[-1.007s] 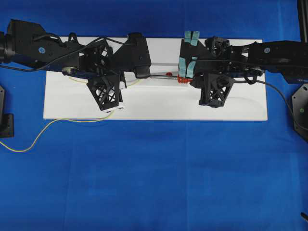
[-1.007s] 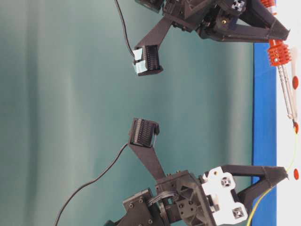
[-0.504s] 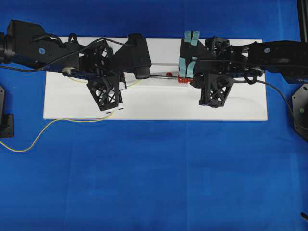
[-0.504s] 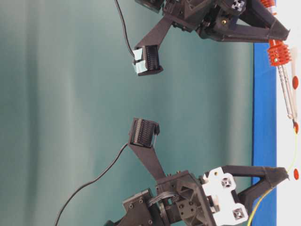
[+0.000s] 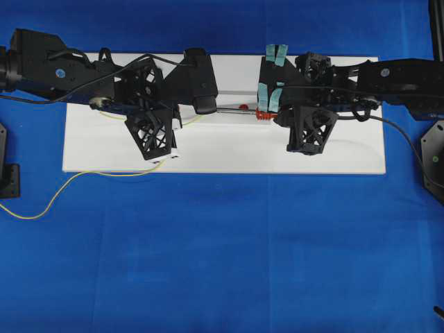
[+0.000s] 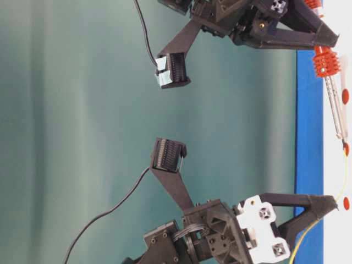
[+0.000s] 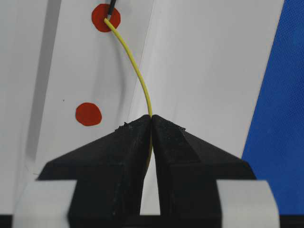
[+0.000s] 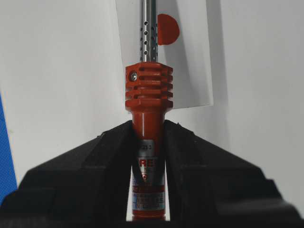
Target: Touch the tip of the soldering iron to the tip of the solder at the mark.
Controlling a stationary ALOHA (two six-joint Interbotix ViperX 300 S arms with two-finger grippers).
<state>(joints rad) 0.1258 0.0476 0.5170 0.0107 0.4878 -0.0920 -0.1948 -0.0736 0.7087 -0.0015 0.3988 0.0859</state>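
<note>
Solder (image 7: 137, 71) tip meets the soldering iron's tip on the red mark (image 7: 105, 18); nothing has moved lately. Left tool (image 7: 151, 124) clamps solder, right tool (image 8: 148, 130) clamps the soldering iron (image 8: 148, 109); task seems done.

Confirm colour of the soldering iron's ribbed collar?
Red-orange ribbed collar on the soldering iron; clearest in the right wrist view.

My two arms are matte black, with lattice-braced camera mounts. The right arm's wrist camera carries pale teal tape; the left wrist (image 6: 263, 226) has a white block, and thin black cables trail off.
</note>
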